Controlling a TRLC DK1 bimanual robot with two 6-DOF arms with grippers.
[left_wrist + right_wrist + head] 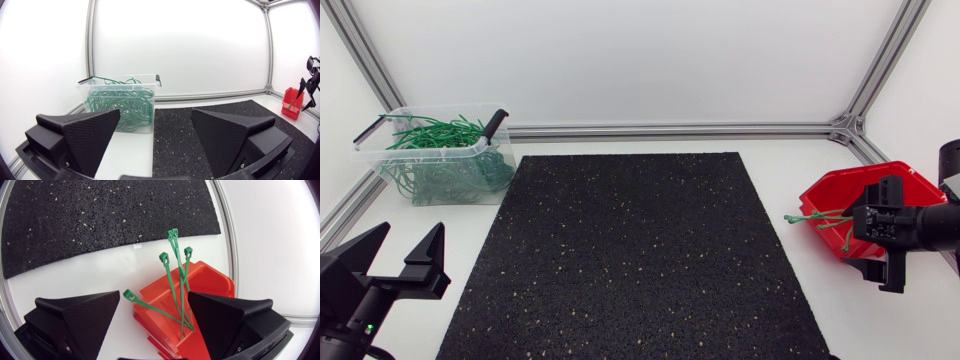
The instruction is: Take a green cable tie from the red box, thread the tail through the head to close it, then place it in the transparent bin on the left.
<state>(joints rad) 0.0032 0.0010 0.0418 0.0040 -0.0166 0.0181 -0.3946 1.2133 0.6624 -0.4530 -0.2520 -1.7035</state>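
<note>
A smooth white table (800, 170) carries a black rubber mat (630, 250) of grainy, pale-flecked texture. At the far left corner stands a clear plastic bin (430, 150) with a tangle of looped green ties inside. Near the right edge sits a glossy red box (830, 190).

The left gripper (412, 232) is spread wide and holds nothing. The right gripper (880, 235) gapes over the red box, gripping nothing.

The right wrist view shows the thin green cable ties (172, 280) standing fanned in the box, square heads up, between the fingers.
</note>
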